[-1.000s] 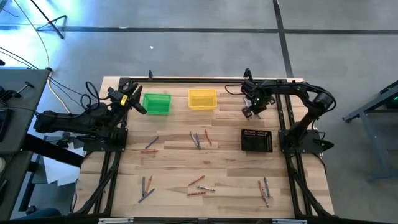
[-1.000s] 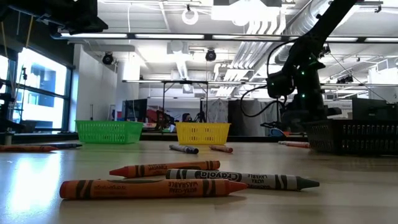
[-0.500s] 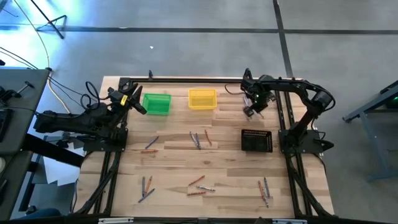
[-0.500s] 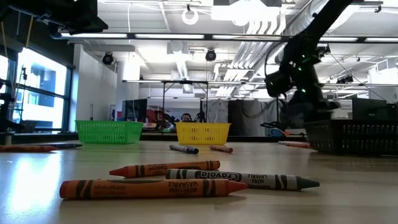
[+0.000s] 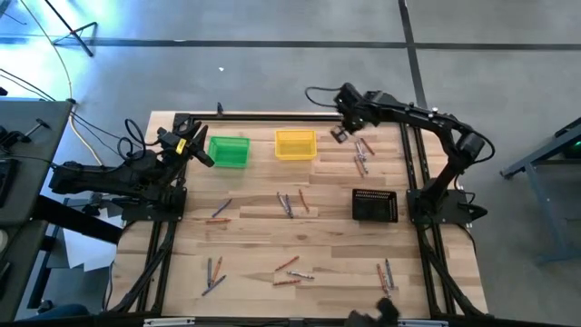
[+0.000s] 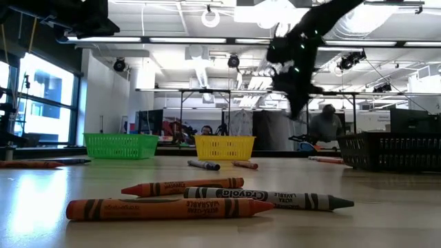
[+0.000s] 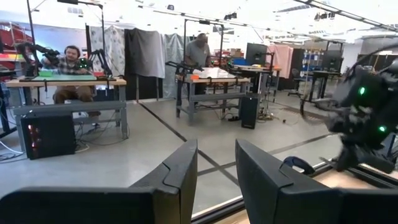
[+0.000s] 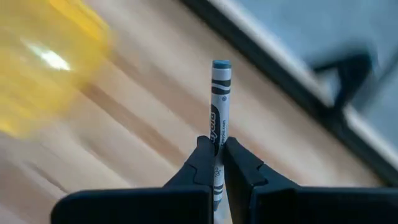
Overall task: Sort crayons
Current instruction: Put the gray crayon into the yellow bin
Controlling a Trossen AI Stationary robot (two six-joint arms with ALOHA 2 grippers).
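The right end effector (image 8: 215,163), in the upper middle of the high view near the yellow bin (image 5: 295,144), pinches a grey crayon (image 8: 219,106). I'd centre it over that bin before letting go. Left end effector (image 7: 214,180) waits open.

Bright ceiling strip lights (image 6: 172,40) wash the room evenly, and a window (image 6: 41,103) at the low view's side glares white, putting a soft sheen on my worktop (image 6: 386,207). My right arm (image 6: 296,55) smears into a dark blur well above the table. Past my right pincer (image 8: 219,152) the grey crayon (image 8: 219,93) stays sharp while the yellow bin (image 8: 43,68) streaks.
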